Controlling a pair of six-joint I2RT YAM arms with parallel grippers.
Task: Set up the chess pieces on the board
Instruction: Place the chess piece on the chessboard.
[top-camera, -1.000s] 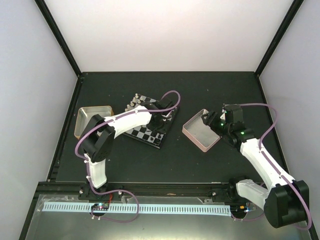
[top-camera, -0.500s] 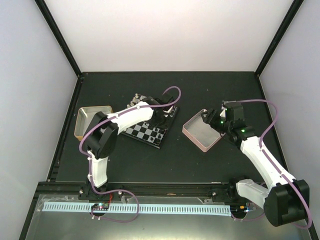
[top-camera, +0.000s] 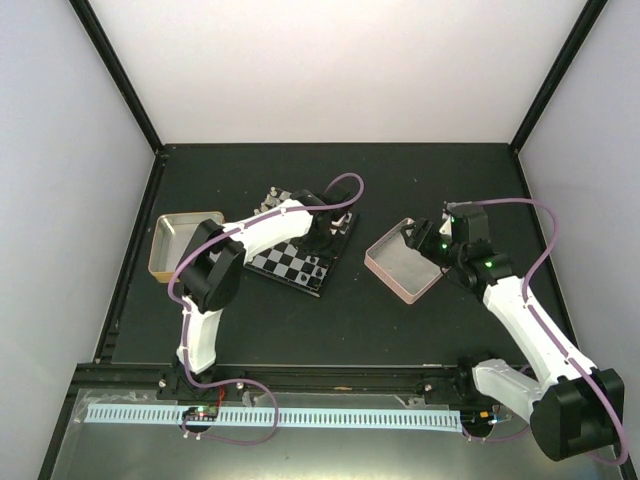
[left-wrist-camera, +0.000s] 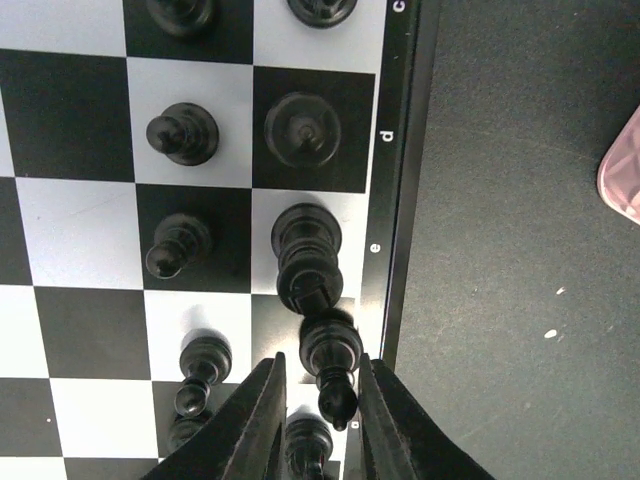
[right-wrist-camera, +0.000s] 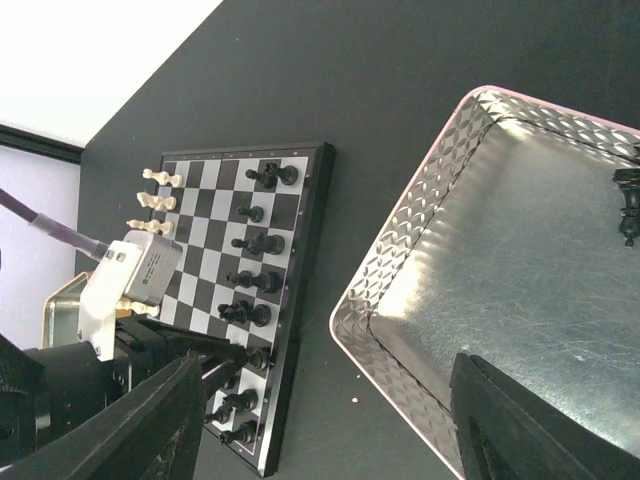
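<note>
The board lies at centre left and fills the left wrist view. Black chess pieces stand along its right-hand rows. My left gripper hangs over the board's right edge. In the left wrist view its jaws straddle an upright black piece on an edge square, slightly open, with a gap at the left finger. My right gripper is wide open and empty above the pinkish-rimmed tin. That tin holds one black piece.
Cream pieces line the board's far-left edge and also show in the right wrist view. A gold-rimmed tin sits left of the board. The pinkish-rimmed tin sits right of it, with black mat between them.
My left arm has swung its gripper a little toward the board's right edge. My right gripper has edged slightly back over the pinkish-rimmed tin.
</note>
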